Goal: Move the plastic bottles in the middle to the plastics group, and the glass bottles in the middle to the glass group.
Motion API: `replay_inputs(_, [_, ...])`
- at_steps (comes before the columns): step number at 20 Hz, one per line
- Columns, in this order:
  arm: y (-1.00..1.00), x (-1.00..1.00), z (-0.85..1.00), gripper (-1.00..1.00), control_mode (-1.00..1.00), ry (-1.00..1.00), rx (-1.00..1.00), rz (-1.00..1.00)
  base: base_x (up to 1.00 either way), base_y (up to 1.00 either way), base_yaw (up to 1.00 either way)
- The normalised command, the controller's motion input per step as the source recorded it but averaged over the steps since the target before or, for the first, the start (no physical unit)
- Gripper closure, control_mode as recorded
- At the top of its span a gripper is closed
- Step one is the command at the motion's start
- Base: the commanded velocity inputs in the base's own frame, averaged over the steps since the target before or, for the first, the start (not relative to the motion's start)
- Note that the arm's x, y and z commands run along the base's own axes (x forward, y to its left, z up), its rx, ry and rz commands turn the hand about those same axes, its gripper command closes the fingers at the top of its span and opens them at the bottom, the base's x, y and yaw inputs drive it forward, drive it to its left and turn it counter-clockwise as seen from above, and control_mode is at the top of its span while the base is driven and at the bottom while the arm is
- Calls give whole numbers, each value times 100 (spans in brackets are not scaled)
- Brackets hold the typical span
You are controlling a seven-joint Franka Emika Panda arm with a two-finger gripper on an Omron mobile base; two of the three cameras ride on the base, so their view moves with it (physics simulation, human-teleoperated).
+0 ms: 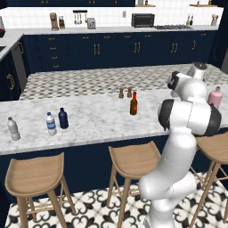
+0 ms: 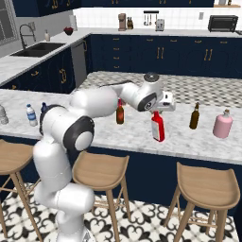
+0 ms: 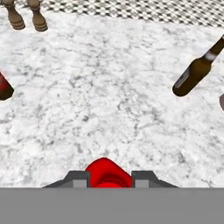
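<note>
My gripper is shut on the top of the red flat-sided bottle, which it holds upright over the counter, left of the glass group. Its cap sits between my fingertips in the hand view. The slim amber bottle and the squat pink bottle stand to the right. The brown bottle with the reddish neck stands mid-counter. The navy bottle stands beside the blue-labelled water bottle, with the greyish bottle further left.
Two small brown shakers stand at the counter's far edge, behind the reddish-necked bottle. Wooden stools line the near side under the marble counter. My own arm hides part of the counter's right side in the left base view.
</note>
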Motion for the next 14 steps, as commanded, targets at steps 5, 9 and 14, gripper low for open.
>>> replay_inputs(5, [-94, 33, 0, 100, -100, 9, -2, 0, 0, 0, 0])
replay_inputs(9, [-83, 37, -1, 100, -100, 1, 0, 5, 0, 0, 0])
replay_inputs(14, [-58, 44, -6, 100, -100, 0, 0, 10, 0, 0, 0])
